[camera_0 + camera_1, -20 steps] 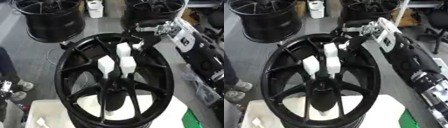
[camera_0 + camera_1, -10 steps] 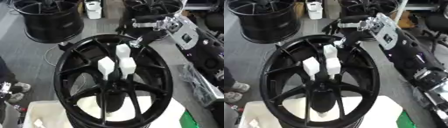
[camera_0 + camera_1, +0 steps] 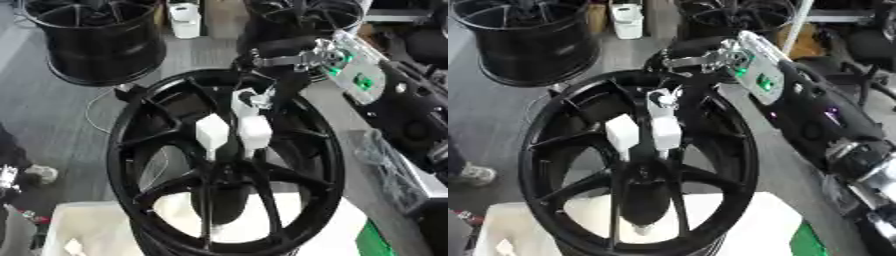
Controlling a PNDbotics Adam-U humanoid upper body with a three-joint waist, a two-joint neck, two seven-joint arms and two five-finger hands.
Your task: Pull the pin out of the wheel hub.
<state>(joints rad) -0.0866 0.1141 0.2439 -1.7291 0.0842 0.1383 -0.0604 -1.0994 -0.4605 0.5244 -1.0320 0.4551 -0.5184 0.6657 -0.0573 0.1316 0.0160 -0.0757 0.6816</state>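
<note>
Right eye view: right robot hand [image 3: 677, 56] at far rim of wheel hub [image 3: 636, 160]; fingers nearly spread open near white pin [image 3: 662, 107]. Cannot tell whether gripping it.

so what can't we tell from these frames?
- Right hand: fingers show in both eye views; grip unreadable.
- White pin: its hold in the wheel hub is hidden behind white blocks.
- Left hand: only at left edge of left eye view.
</note>
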